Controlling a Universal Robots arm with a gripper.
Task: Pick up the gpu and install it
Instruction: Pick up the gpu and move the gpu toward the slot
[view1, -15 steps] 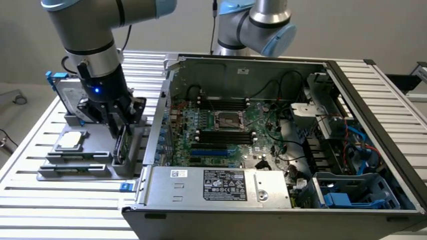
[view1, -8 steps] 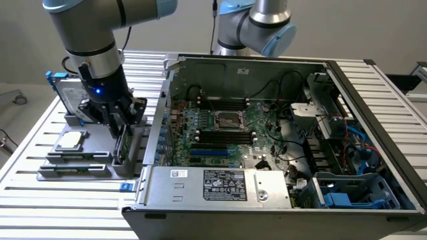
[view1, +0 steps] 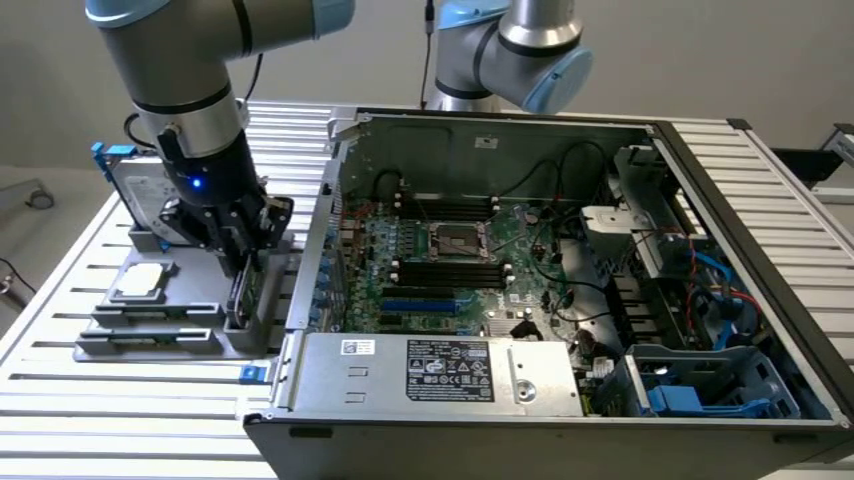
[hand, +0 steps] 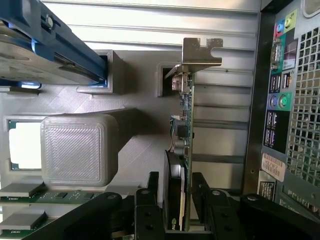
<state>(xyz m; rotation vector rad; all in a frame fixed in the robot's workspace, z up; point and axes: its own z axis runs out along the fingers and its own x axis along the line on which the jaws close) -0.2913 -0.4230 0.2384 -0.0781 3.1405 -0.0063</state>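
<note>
Found the black two-fingered gripper (view1: 246, 268) on the grey-and-blue arm positioned over a grey ribbed plastic holder (view1: 160, 335) on the slatted aluminium table (view1: 54, 250), to the exterior view's left of the open dark metal computer case (view1: 467, 140). Located the gpu (view1: 243, 300), a thin flat card with green circuit board, glossy black shroud and silver metal end bracket, standing on edge in a slot of that holder, just beside the case wall and outside the case. Confirmed in the wrist view: gpu (hand: 185, 115) seen edge-on, silver bracket (hand: 201, 50) at the end away from the gripper (hand: 176, 176), one black finger (hand: 147, 215) on each face at the shroud end. Judged the jaws spread wide and not clamped on the card; noted a narrow gap on the shroud side, could not tell contact on the board side. Recorded the gpu as seated in its slot, not lifted. Noted also on the holder a silver hard drive in a blue frame (view1: 134, 190) standing upright, and a small square silver processor chip (view1: 142, 280) lying flat in a recess, both apart from the gripper. Observed the green motherboard (view1: 454, 250) exposed inside the case.
</note>
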